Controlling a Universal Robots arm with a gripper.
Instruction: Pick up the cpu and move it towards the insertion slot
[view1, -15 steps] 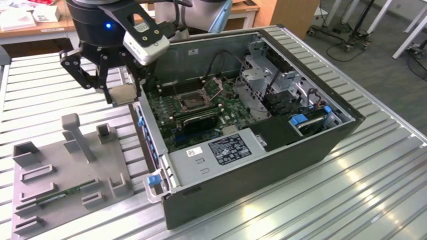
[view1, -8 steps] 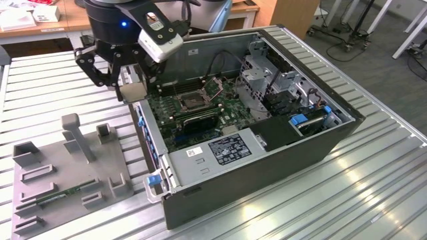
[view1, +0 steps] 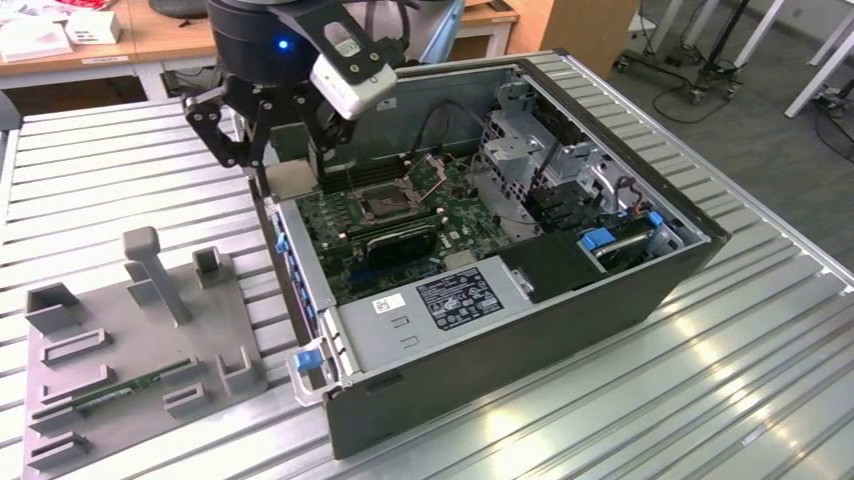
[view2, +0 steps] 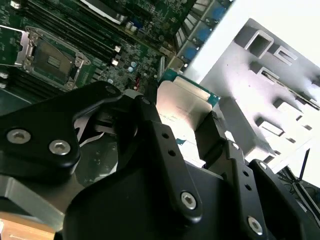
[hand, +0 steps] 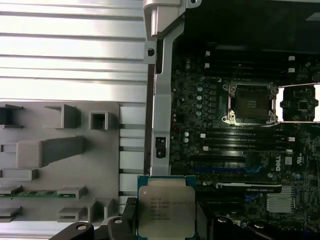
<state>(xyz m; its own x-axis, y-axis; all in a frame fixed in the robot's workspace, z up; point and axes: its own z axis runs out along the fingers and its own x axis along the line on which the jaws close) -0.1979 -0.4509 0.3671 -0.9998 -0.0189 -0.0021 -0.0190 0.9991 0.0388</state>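
While gripped, cpu (hand: 166, 206) face-up, square.

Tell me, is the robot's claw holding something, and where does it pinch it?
Yes. The gripper holds the cpu, its fingers pinching two opposite side edges, so the flat silvery top stays bare.

cpu (hand: 166, 209) in hand (hand: 165, 225), insertion slot (hand: 251, 102) well apart

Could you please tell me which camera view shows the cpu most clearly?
The first wrist view: the cpu faces the camera flat. The second wrist view shows it edge-on in the gripper; the exterior view shows only a pale patch.
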